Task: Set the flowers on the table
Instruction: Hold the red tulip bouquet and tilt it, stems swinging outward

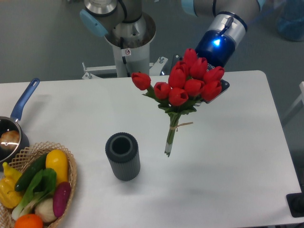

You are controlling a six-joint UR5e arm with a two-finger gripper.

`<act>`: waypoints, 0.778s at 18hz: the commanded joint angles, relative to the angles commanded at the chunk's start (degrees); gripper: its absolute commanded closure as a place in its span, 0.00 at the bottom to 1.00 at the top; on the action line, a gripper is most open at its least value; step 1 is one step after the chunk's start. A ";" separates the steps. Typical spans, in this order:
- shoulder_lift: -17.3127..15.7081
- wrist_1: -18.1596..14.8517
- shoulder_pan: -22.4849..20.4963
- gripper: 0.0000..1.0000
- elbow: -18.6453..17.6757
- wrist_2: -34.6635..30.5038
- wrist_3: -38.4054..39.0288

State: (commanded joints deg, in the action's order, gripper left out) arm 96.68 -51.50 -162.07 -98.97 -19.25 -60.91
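The flowers (190, 83), a bunch of red tulips with green leaves and pale stems tied by a tan string, stand nearly upright over the back middle of the white table (228, 166). Their stem ends point down at about the table's centre, and I cannot tell whether they touch it. My gripper (221, 87) comes in from the upper right, behind the blooms. Only a dark edge of it shows beside the rightmost tulip, and its fingers are hidden by the flower heads. The bunch stays up, held at the heads.
A dark grey ribbed cylinder vase (122, 156) stands upright left of the stem ends. A wicker basket (72, 167) of vegetables sits at the front left corner. A pot (9, 137) with a blue handle is behind it. The arm's base (128, 42) is beyond the back edge.
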 joint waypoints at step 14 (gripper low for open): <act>-0.44 -0.61 -0.18 0.52 2.37 -5.61 0.62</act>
State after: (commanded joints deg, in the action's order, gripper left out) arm 96.24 -52.12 -162.25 -96.59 -24.86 -60.29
